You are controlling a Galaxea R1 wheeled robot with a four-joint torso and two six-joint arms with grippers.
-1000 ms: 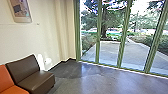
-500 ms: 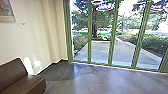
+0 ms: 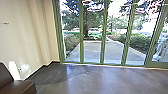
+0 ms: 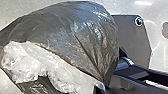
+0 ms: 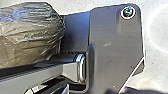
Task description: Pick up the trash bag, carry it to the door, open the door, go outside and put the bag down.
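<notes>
The dark trash bag (image 4: 75,35) shows large in the left wrist view, with crumpled clear plastic along one side. Its folds draw together at my left gripper (image 4: 103,86), which is shut on the bag. In the right wrist view the bag (image 5: 27,32) appears beside the robot's own plate and jointed bar. Green-framed glass (image 3: 113,30) spans the far side of the room in the head view, with a heavier frame section (image 3: 156,64) at the right, which may be a door.
A brown seat (image 3: 18,86) stands at the near left, by the cream wall (image 3: 22,37). Polished floor (image 3: 100,80) stretches up to the glass. Outside are a paved path (image 3: 93,51), bushes (image 3: 140,42) and trees.
The head camera has turned to the right. The orange seat and the wall picture have left the view, and more of the glass front shows at the right.
</notes>
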